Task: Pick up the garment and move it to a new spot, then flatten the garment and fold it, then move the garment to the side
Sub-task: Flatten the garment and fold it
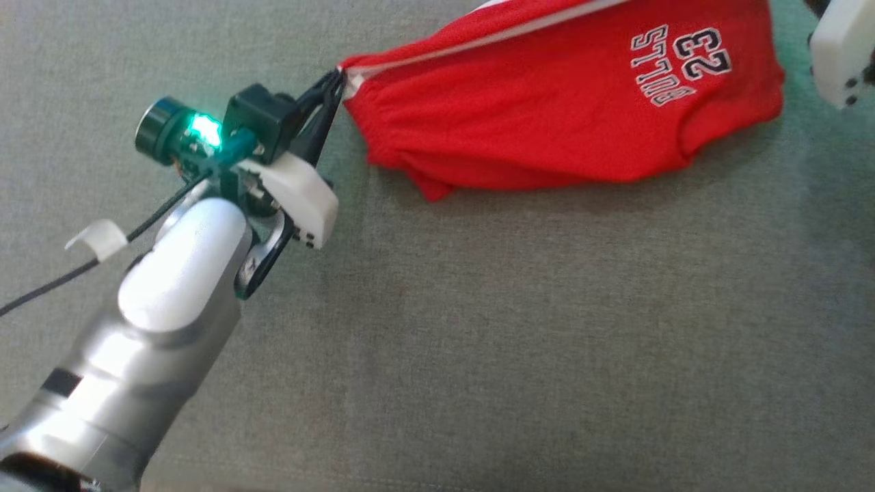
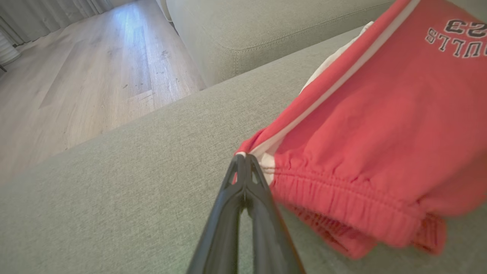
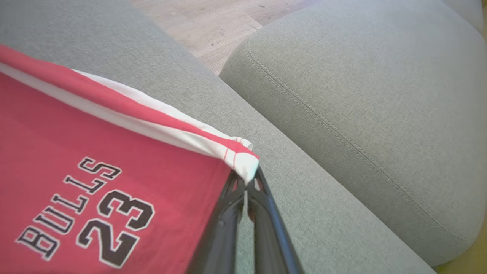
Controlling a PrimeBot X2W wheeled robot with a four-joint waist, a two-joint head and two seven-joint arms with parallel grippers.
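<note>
A broad grey-green sofa seat lies mostly bare, with open fabric from the garment to its near edge. Wood floor shows past its far edge. The red garment, printed BULLS 23, stretches toward that far edge, its lower folds sagging onto the seat. The left hand is pinched closed on the waistband corner. The right hand is pinched closed on the white-striped hem corner.
</note>
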